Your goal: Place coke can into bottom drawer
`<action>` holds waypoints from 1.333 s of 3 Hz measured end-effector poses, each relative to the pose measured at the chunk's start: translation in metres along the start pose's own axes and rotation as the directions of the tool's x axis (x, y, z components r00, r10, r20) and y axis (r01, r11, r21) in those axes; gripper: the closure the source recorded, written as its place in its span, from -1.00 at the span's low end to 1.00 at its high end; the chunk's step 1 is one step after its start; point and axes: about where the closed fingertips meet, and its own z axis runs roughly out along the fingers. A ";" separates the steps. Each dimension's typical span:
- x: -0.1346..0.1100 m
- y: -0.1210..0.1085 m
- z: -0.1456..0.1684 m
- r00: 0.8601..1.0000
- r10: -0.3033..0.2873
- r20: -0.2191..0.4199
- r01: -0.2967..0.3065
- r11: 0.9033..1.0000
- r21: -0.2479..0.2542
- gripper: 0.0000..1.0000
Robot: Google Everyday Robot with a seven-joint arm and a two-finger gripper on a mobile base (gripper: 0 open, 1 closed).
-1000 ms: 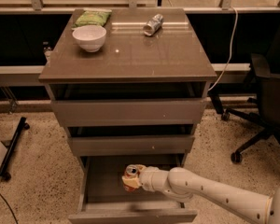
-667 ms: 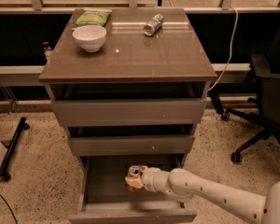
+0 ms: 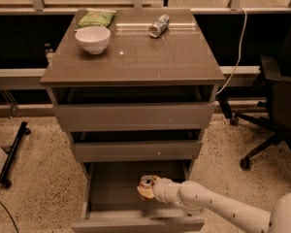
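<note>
We see a three-drawer cabinet with the bottom drawer (image 3: 111,191) pulled out towards us, its flat grey inside open to view. Inside it, right of centre, the claw (image 3: 146,191) is closed around the coke can (image 3: 146,181). The can stands roughly upright with its silver top facing up. We cannot tell whether the can's base touches the drawer floor. The white arm (image 3: 218,208) reaches in from the lower right, over the drawer's front edge.

The middle drawer (image 3: 136,150) and the top drawer (image 3: 133,116) above it are slightly open. On the desk (image 3: 136,59) sit a white bowl (image 3: 92,39), a green snack bag (image 3: 96,18) just behind it, and a silver can (image 3: 159,25) lying on its side, well apart to the right. A black office chair (image 3: 276,106) stands on the floor to the right of the cabinet.
</note>
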 end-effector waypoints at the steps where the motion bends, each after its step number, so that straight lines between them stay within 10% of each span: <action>1: 0.028 -0.011 0.001 1.000 0.024 0.015 -0.025 0.999 0.027 1.00; 3: 0.077 -0.027 0.003 0.997 0.067 0.036 -0.069 0.995 0.077 0.70; 4: 0.098 -0.031 0.005 0.994 0.102 0.049 -0.106 0.990 0.093 0.08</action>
